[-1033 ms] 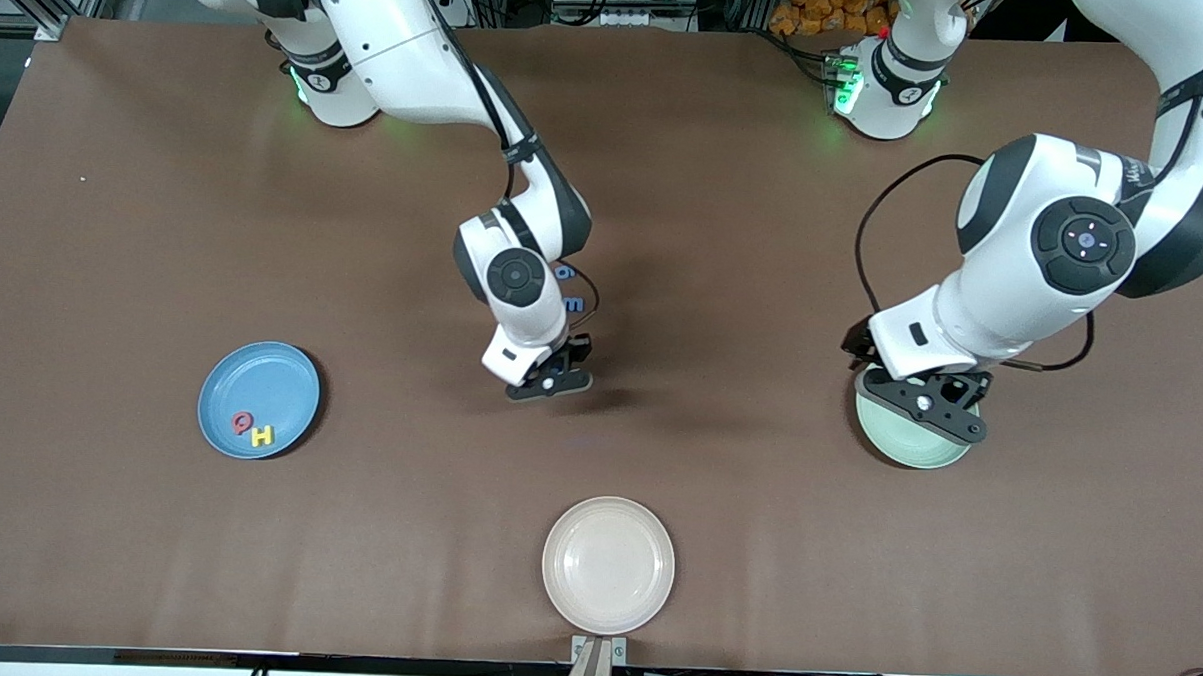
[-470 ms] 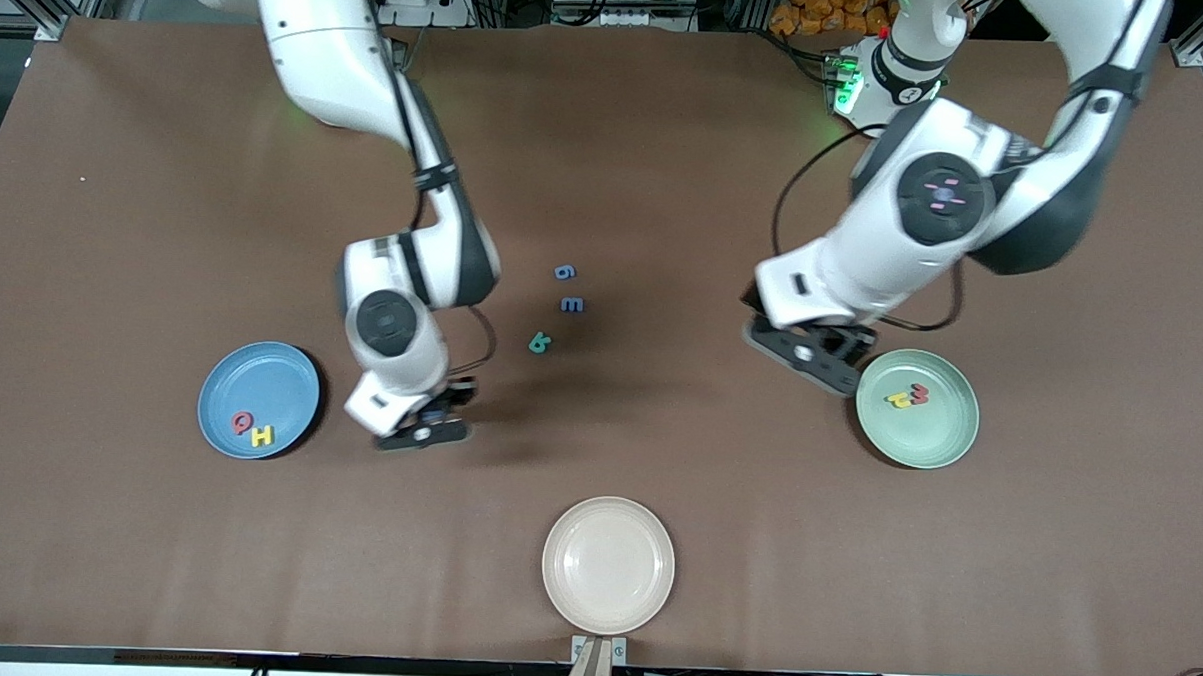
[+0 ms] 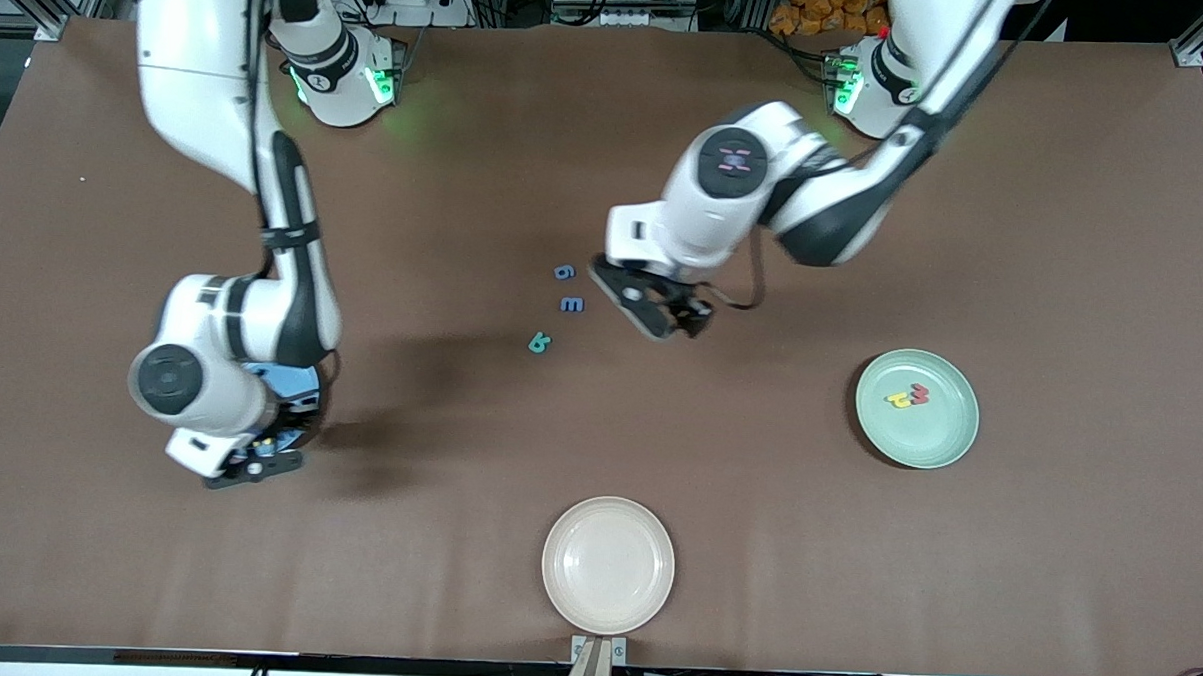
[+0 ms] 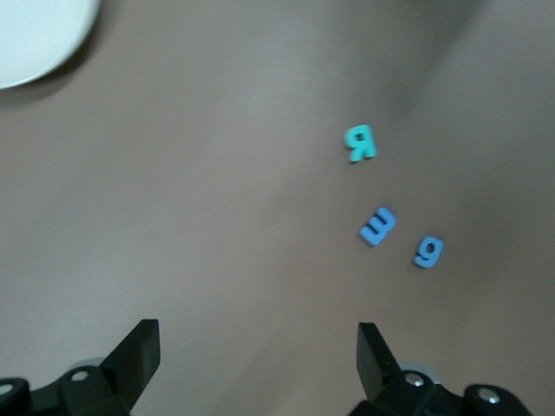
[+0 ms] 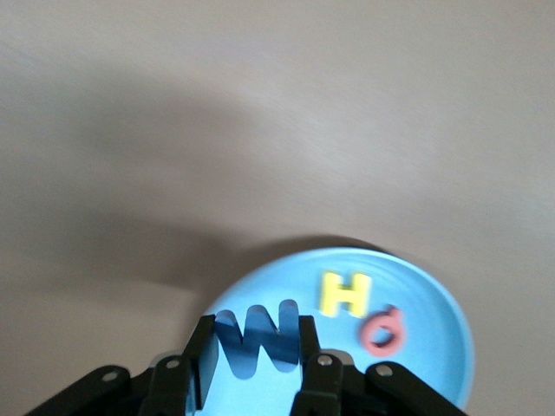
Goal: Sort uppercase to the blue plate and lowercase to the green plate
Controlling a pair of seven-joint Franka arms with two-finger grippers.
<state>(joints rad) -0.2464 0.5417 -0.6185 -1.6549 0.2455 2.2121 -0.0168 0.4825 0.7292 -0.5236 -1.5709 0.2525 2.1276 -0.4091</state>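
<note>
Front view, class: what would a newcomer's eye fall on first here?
Probably the right gripper over the blue plate, shut on a blue W beside the yellow H and red Q. Next, the open left gripper hanging over the table beside three loose letters at mid-table.

Blue W [image 5: 257,336] hangs over blue plate [image 5: 434,347] holding H [image 5: 344,295] and Q [image 5: 380,330]; green plate [image 3: 943,430] holds two letters.

Right gripper [image 5: 251,364]: over blue plate [image 5: 434,303], W [image 5: 257,338] between its fingers; H [image 5: 345,293] and Q [image 5: 381,331] on plate beneath. Left gripper [image 4: 258,347]: above table [image 3: 754,543]; R [image 4: 360,143], m [image 4: 377,226], g [image 4: 428,251] just beside. Green plate [image 3: 943,435]: well apart, holding h [image 3: 898,398], w [image 3: 920,394].
</note>
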